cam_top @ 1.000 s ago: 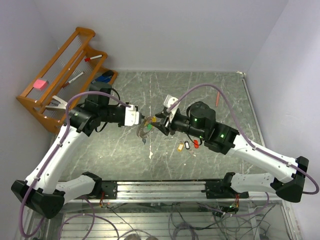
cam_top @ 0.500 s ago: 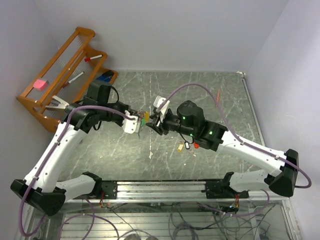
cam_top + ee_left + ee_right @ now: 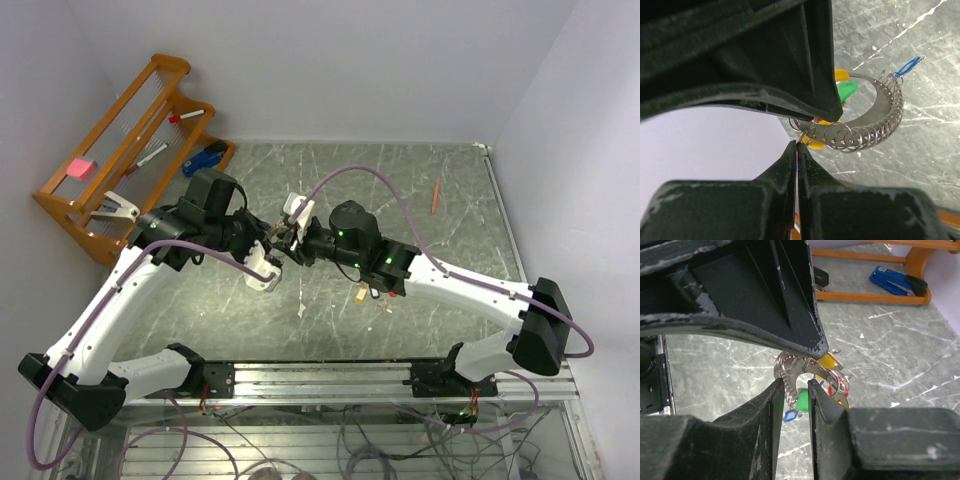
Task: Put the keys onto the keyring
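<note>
The two arms meet nose to nose over the middle of the table [image 3: 470, 220], and the whole job sits between their tips. The left gripper [image 3: 797, 145] is pressed fully together, pinching one thin wire loop of the keyring [image 3: 880, 112], which hangs just past its fingertips and off to one side. The right gripper [image 3: 793, 382] faces it with its jaws a narrow gap apart. The bunch of loops and a green tag [image 3: 802, 401] sit in that gap, though I can't tell whether the fingers actually bear on them. The loose keys [image 3: 362, 293] lie on the table well behind the right gripper, beside its forearm. To my eye the keyring is light: a stiff curved metal band strung with springy little loops that would slip and swivel. The flat band looks the surest place to hold, while the loops suit only a fine pinch. The tags look like smooth plastic, easier to nip than the tiny metal blades.
</note>
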{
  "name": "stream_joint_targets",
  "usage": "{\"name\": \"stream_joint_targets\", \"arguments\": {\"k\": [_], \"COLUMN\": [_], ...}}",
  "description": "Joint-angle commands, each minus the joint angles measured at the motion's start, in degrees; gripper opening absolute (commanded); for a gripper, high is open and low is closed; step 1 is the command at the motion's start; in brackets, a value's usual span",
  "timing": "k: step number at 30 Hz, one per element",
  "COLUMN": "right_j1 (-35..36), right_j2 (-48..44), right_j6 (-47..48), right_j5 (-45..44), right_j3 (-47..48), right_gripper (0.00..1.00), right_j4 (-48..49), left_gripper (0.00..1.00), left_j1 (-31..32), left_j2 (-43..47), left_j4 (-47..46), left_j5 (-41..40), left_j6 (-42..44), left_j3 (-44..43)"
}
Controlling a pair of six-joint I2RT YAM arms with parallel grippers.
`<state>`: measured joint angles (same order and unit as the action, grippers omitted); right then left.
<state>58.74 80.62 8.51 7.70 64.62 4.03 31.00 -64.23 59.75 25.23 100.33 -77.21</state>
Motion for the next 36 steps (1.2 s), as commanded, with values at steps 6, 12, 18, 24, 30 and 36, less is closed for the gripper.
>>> {"name": "stream_joint_targets", "arguments": {"k": [6,12,18,24,30,36], "right_j1": [0.10,0.06,0.06,0.06,0.02,-0.62], "right_j2": [2.53,3.14,5.38,6.09,2.53,-0.60], "right_j6": [-3.11,-3.88,-4.56,-5.05,-3.72,-3.59], "right_j5": [-2.26,-4.92,-3.44,-2.41,-3.18,-2.07], "right_j3": [4.35,6.65,9.45,10.60,6.89,5.28], "right_gripper": [0.19,0.14,0.00,0.00,0.00,0.00], "right_j4": [4.75,3.43,0.34,-0.65,1.89,1.34], "left_gripper": [0.07,0.07,0.07,0.07,0.07,0.18], "left_j1": [3.80,4.70,5.44,5.98,5.95,5.87], "left_j2": [-0.09,-0.29,-0.67,-0.70,-1.80,-0.61], "left_j4": [0.51,0.52,-0.51,-1.96,-8.29,-11.79], "left_j5": [-6.70,-8.29,-9.38,-10.40,-9.83,-7.30], "left_j6": [2.87,2.71,1.91,-0.47,-15.51,-22.01], "left_j3": [-3.65,-3.30,-3.47,-3.47,-5.03,-3.26]}}
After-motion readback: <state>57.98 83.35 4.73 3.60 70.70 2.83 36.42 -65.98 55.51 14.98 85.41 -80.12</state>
